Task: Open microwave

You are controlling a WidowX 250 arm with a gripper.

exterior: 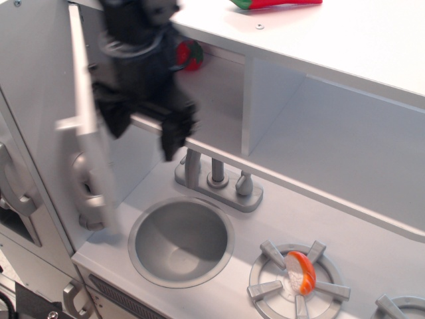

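the microwave [89, 143] sits at the upper left of the toy kitchen, and its door is swung far out, seen almost edge-on as a thin pale slab running down from the top left corner toward the sink [180, 240]. the door's outer edge and its handle are smeared by motion blur, so the handle's outline cannot be made out cleanly. behind the door the compartment mouth stands open, with a red strawberry toy [190, 54] visible deep inside near the back wall.

the gripper [143, 126] is a dark blurred mass just beside the door's inner face, in front of the compartment's lower front ledge. two dark fingers [174, 136] hang downward with a gap between them, so the pincer reads as apart, clamped on nothing; whether the left finger touches the door cannot be told through the blur.

a grey phone handset [87, 193] hangs on the left wall, partly behind the door's lower edge. the faucet [218, 179] stands below the ledge, right of the gripper, apart from it. open room lies to the right along the shelf [345, 139] and above the sink. a burner [297, 274] at the bottom right carries an orange and white piece [300, 271]. a red and green item [275, 3] lies on the top counter.
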